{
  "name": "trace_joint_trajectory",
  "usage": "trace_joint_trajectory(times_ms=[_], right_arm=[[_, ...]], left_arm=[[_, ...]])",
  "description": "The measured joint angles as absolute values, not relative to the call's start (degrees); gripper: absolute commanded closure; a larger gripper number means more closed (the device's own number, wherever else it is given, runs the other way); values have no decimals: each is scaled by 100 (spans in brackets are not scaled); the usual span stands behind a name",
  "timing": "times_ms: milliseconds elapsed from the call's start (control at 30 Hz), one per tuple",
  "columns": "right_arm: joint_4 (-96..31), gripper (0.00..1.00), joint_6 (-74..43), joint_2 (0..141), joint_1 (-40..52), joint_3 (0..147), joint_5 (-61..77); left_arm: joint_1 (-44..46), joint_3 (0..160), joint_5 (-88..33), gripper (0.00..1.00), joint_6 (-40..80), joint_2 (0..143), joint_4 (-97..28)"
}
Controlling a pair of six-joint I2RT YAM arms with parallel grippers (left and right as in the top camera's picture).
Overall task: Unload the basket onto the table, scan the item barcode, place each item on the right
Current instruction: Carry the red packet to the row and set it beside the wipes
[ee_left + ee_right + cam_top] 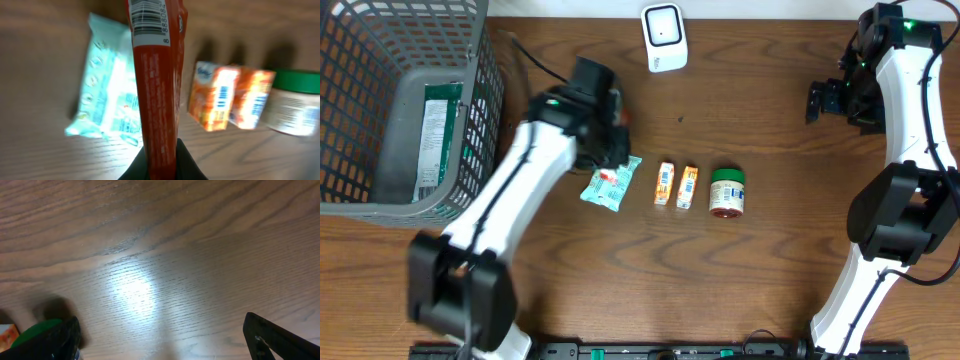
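Grip confirmed: left fingers (189, 167) clamp the red packet (157, 100), apparently lifted off the tabletop (150, 255), near-left of the scanner (664, 38). Right fingers (280, 335) stand wide, empty, well right of it. I advise presenting the barcode (147, 20) squarely to the scanner and holding it steady.

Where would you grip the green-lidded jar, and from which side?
Come from above and pinch across the white labelled body of the green-lidded jar. It appears to lie on its side, lid pointing away from the robot, so both round flanks are exposed.
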State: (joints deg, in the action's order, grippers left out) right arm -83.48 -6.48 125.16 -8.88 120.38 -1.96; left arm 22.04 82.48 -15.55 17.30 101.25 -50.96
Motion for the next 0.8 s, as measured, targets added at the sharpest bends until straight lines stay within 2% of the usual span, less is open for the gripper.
trace_joint_trajectory(times_ms=[100, 233, 300, 400, 467, 800], right_arm=[[-8350, 1, -648, 12516, -888, 12038, -196], [-8350, 1, -646, 12516, -888, 12038, -196], [-8348, 1, -646, 12516, -888, 12038, -196], [-8348, 1, -648, 12516, -888, 12038, -196], [-8350, 1, -646, 12516, -888, 12038, -196], [-8348, 1, -648, 12516, -888, 12038, -196]], left_arm=[[2373, 8230, -1500, 92, 1918, 10534, -5043], [2469, 8230, -1483, 83, 2014, 10818, -4947], [2473, 8230, -1476, 67, 2075, 10860, -4919], [2471, 8230, -1461, 34, 2108, 10868, -4884], [2471, 8230, -1468, 26, 2112, 10871, -4873], [2331, 8433, -1468, 23, 2010, 10807, -4936]])
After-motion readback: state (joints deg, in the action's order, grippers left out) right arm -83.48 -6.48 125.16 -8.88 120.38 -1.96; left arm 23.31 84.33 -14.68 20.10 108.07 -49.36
